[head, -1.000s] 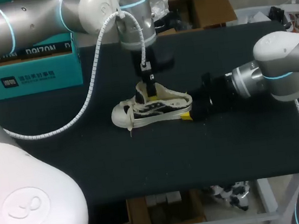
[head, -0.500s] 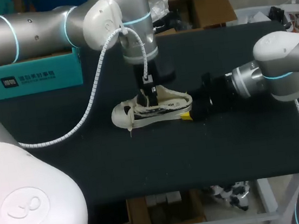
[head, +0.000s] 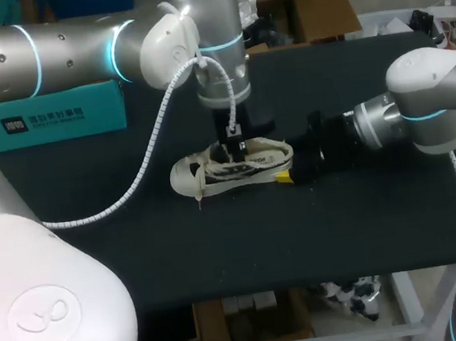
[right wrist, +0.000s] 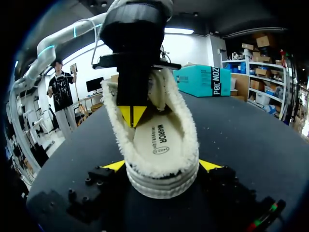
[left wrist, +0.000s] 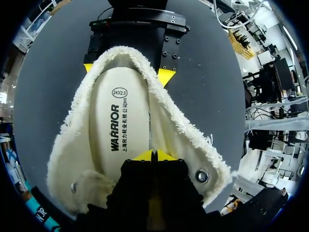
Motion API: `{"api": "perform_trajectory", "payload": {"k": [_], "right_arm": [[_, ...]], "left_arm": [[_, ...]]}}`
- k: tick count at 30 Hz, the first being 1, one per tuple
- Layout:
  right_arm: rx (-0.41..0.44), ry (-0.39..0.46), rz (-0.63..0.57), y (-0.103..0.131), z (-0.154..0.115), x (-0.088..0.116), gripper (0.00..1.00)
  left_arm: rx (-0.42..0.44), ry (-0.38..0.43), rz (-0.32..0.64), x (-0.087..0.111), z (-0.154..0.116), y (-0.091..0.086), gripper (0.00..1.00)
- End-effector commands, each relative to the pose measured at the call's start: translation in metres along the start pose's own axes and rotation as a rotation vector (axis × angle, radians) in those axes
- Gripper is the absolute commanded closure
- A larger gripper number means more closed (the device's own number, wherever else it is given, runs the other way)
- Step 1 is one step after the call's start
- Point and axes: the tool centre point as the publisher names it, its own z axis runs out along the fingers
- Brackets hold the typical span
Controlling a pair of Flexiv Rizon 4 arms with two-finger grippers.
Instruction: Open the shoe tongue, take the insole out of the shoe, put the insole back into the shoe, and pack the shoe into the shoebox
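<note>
A white low sneaker (head: 203, 173) lies on the black table, toe to the left, with its fleece lining (left wrist: 188, 140) spread wide. A cream insole (left wrist: 118, 130) lies flat inside it. My left gripper (head: 233, 155) points straight down into the opening, its yellow tips (left wrist: 154, 155) pressed together just over the insole (right wrist: 157, 140), holding nothing that I can see. My right gripper (head: 288, 171) lies low at the heel. Its yellow fingertips (right wrist: 116, 165) press against both sides of the heel (right wrist: 161, 181).
A teal shoebox (head: 47, 118) stands at the back left of the table. A white cable (head: 147, 151) hangs in a loop from my left arm over the table, left of the shoe. Bare black tabletop (head: 245, 243) lies in front of the shoe.
My left gripper has moved down and slightly right, deeper into the shoe opening. The right arm and the shoe have stayed where they were.
</note>
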Motion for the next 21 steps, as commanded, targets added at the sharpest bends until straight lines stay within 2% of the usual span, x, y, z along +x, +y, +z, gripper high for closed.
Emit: {"api": "perform_trajectory", "payload": {"k": [1,3,6,13,19,21], "right_arm": [[-0.002,0.003,0.002,-0.007,0.006,-0.005,1.00],[-0.002,0.003,0.002,-0.007,0.006,-0.005,1.00],[-0.002,0.003,0.002,-0.007,0.006,-0.005,1.00],[-0.002,0.003,0.002,-0.007,0.006,-0.005,1.00],[-0.002,0.003,0.002,-0.007,0.006,-0.005,1.00],[-0.002,0.003,0.002,-0.007,0.006,-0.005,1.00]], "left_arm": [[-0.006,-0.015,0.003,0.008,0.011,0.000,0.66],[-0.006,-0.022,0.005,0.008,0.012,0.000,0.58],[-0.008,-0.032,0.001,0.006,0.015,0.000,0.54],[-0.014,-0.098,-0.045,-0.009,0.033,-0.003,0.55],[-0.013,-0.151,-0.074,-0.034,0.053,0.000,0.56],[-0.017,-0.144,-0.066,-0.045,0.060,0.002,0.55]]}}
